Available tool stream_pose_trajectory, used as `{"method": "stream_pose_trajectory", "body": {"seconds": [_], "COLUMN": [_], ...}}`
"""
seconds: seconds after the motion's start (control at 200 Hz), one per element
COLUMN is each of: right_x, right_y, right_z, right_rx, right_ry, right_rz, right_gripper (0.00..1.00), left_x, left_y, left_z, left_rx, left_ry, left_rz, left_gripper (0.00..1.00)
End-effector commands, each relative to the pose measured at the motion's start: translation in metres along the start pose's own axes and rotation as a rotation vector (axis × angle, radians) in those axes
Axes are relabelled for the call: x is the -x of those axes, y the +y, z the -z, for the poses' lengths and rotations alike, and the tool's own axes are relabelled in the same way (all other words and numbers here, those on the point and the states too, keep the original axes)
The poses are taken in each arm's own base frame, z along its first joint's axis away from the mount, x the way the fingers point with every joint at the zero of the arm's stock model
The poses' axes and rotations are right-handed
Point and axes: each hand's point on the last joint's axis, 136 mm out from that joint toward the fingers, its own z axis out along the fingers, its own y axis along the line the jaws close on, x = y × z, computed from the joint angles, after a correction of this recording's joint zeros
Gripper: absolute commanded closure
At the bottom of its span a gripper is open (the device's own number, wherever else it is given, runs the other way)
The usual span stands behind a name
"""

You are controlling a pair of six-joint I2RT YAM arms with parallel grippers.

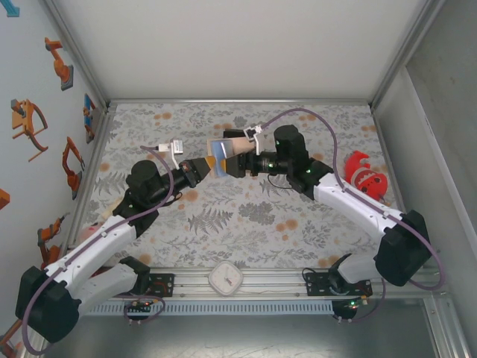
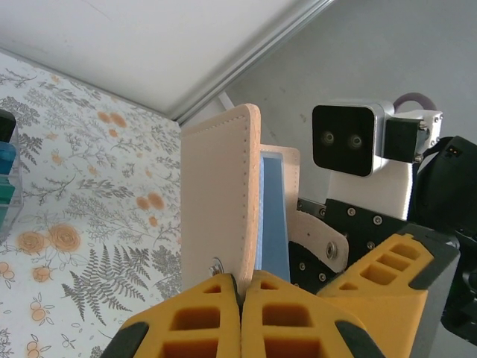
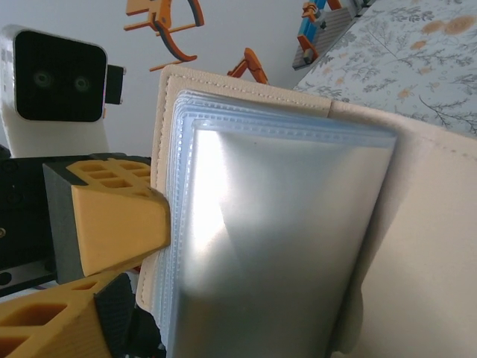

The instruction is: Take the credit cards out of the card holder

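Note:
The tan card holder (image 1: 226, 158) hangs open in the air between the two arms. My left gripper (image 2: 242, 287) is shut on the lower edge of one tan cover (image 2: 216, 201). Edge-on between the covers shows the bluish stack of clear sleeves (image 2: 273, 224). In the right wrist view the holder's glossy clear sleeves (image 3: 276, 246) face the camera, the stack fanned at its left edge. My right gripper (image 1: 241, 163) is right at the holder's other side, and one of its yellow fingers (image 2: 395, 268) stands off the snap strap (image 2: 322, 240). Its jaws look open and hold nothing.
A red object (image 1: 365, 176) lies on the floral mat at the right. A white round clock (image 1: 225, 278) sits on the front rail. A teal block (image 2: 6, 173) stands at the left. White walls close the back and sides.

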Motion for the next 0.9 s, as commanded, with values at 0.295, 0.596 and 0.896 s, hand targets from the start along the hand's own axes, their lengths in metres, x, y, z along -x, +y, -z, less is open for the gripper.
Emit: {"method": "stream_pose_trajectory", "body": {"seconds": [0.295,0.596,0.896], "right_x": [-0.007,-0.009,-0.004], "right_y": [0.005,-0.005,-0.003], "right_z": [-0.011,-0.014,-0.001], "right_rx": [-0.088,-0.137,-0.163], "right_ry": [0.074,0.078,0.03], "right_rz": [0.122,0.105,0.117], "right_gripper": [0.22,0.36,0.6], "left_x": [0.012,0.01,0.009], "left_y": [-0.024,-0.027,-0.025], "left_z": [0.001,0.002,0.008], "left_rx": [-0.083,-0.101,-0.079], "left_ry": [-0.041,-0.033,-0.038], "left_rz": [-0.018,-0.011,-0.02], "left_gripper": [1.0,1.0,1.0]}}
